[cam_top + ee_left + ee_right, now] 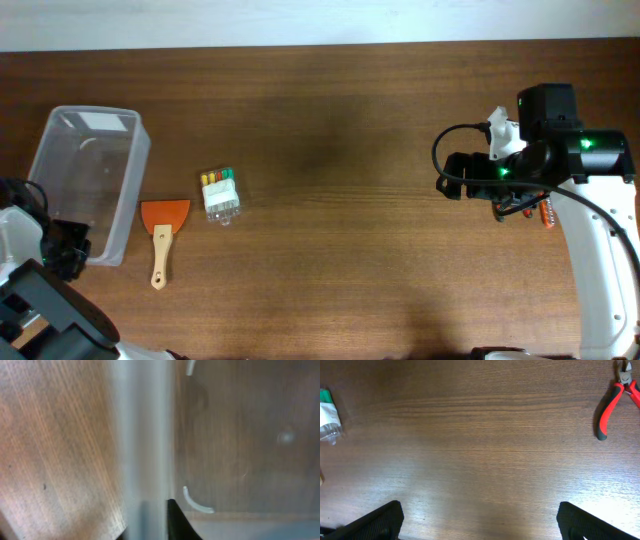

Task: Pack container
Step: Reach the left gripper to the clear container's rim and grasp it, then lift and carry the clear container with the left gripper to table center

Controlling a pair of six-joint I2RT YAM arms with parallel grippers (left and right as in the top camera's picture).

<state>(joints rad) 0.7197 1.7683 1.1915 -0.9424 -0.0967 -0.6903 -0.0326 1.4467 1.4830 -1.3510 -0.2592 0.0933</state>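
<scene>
The container (88, 150) is a large clear tub at the table's left end, and it looks empty. My left gripper (72, 246) is at its near corner. In the left wrist view the tub's wall (145, 435) runs between the fingers (150, 522), which are shut on it. My right gripper (447, 176) is open and empty above bare wood at the right; its fingers (480, 517) are spread wide. Red-handled pliers (546, 213) lie partly under the right arm and show in the right wrist view (612, 402).
An orange scraper with a wooden handle (162, 235) lies just right of the tub. A small clear box with yellow, green and red pieces (220, 195) lies beside it and shows at the left edge of the right wrist view (329, 417).
</scene>
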